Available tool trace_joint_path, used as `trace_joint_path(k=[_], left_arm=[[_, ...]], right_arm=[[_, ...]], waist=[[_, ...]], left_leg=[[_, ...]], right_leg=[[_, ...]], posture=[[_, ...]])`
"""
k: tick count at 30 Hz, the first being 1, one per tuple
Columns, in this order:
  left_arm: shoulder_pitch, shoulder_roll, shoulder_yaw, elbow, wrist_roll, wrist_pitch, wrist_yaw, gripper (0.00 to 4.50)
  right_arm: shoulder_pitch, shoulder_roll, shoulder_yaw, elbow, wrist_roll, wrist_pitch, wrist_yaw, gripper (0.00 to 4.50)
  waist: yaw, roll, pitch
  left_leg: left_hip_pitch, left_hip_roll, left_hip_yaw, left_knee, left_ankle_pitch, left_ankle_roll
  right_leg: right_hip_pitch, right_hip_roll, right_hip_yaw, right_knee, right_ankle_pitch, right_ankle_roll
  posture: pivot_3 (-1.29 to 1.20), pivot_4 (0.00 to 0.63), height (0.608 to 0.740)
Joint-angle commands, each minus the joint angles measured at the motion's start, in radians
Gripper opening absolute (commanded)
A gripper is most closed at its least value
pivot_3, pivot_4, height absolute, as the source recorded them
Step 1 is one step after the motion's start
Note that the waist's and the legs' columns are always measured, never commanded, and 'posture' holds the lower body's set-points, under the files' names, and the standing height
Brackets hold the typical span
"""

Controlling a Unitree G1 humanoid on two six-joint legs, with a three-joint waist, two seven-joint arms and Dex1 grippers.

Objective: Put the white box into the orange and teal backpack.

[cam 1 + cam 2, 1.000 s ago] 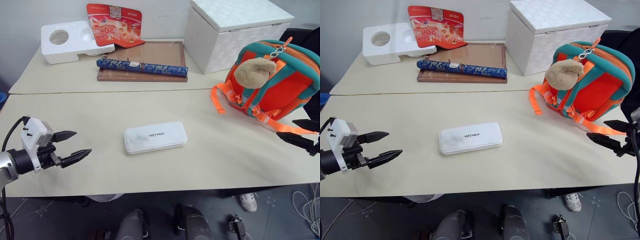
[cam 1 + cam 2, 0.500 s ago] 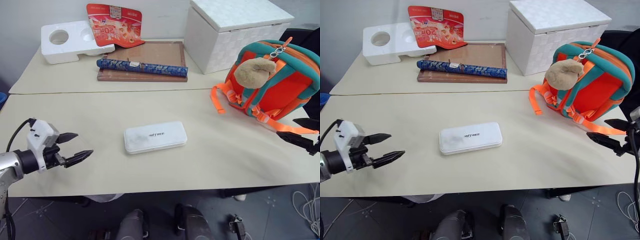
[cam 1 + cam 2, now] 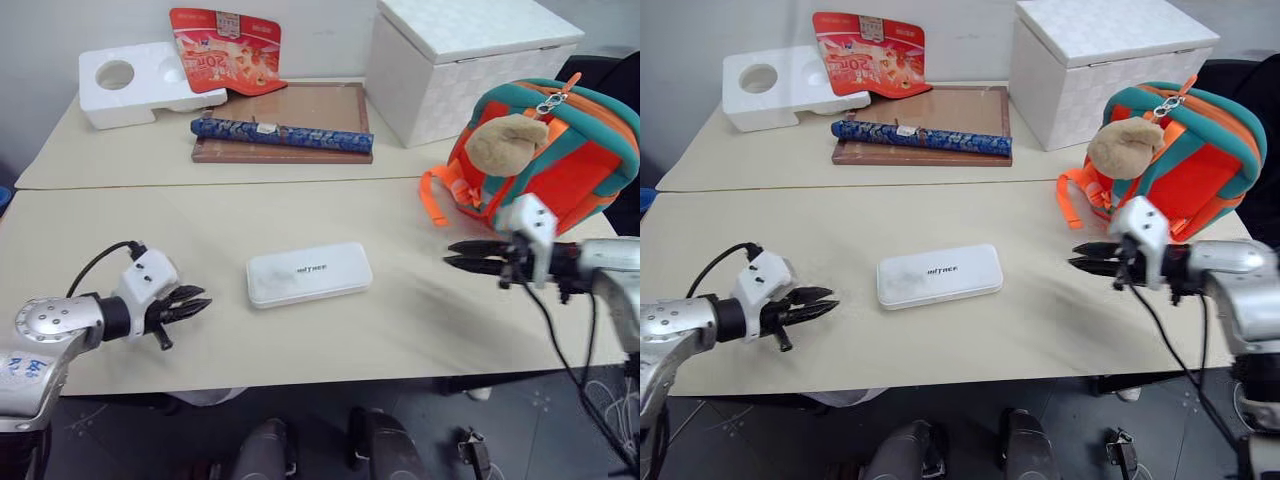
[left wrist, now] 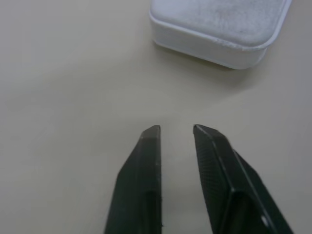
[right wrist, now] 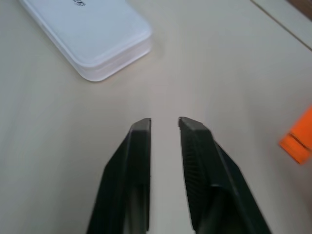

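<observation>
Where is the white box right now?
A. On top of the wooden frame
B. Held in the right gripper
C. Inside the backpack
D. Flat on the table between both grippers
D: the white box lies on the table, with the left gripper and right gripper either side, neither touching it.

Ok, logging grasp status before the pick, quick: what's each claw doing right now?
Left claw: closed, empty, on one side of the white box.
Right claw: closed, empty, on the box's other side.

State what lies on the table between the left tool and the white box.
Nothing: bare tabletop separates the left tool from the white box, seen in the left wrist view.
</observation>
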State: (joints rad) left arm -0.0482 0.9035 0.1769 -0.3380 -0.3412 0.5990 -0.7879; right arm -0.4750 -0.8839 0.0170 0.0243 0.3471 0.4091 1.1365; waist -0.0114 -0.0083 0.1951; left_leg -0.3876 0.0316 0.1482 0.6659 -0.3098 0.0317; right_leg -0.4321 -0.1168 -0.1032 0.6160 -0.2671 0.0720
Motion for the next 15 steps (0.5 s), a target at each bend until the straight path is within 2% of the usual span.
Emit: trace_joint_path(k=[1,6,9,15], left_arm=[[-0.039,-0.022,-0.04,0.004,0.019,0.0,0.014,0.02],[-0.094,-0.036,-0.119,0.023,0.063,0.017,0.028,0.02],[-0.167,-0.081,-0.154,0.056,0.059,0.022,0.033,0.02],[-0.278,-0.144,-0.237,0.157,0.108,-0.038,0.018,0.02]], right_arm=[[-0.054,0.041,0.048,0.048,-0.07,-0.053,-0.024,0.0],[-0.121,0.153,0.128,0.115,-0.155,-0.077,-0.081,0.0],[-0.134,0.204,0.158,0.132,-0.193,-0.088,-0.108,0.0],[-0.099,0.253,0.168,0.09,-0.205,-0.078,-0.129,0.0]], waist=[[0.006,0.0,0.0],[0.005,0.0,0.0],[0.009,0.0,0.0],[0.007,0.0,0.0]], left_leg=[[0.0,0.0,0.0,0.0,0.0,0.0],[0.0,0.0,0.001,0.002,0.0,0.0],[0.0,0.0,0.001,0.002,0.001,0.0],[0.0,0.0,0.001,0.004,0.001,0.0]], right_leg=[[0.0,0.0,0.0,0.0,0.0,0.0],[0.0,0.0,-0.001,0.002,0.0,0.0],[-0.001,0.001,-0.001,0.004,0.0,0.0],[0.0,0.001,-0.003,0.006,0.0,0.0]], posture=[[0.0,0.15,0.74],[0.0,0.15,0.74],[0.0,0.15,0.74],[0.0,0.15,0.74]])
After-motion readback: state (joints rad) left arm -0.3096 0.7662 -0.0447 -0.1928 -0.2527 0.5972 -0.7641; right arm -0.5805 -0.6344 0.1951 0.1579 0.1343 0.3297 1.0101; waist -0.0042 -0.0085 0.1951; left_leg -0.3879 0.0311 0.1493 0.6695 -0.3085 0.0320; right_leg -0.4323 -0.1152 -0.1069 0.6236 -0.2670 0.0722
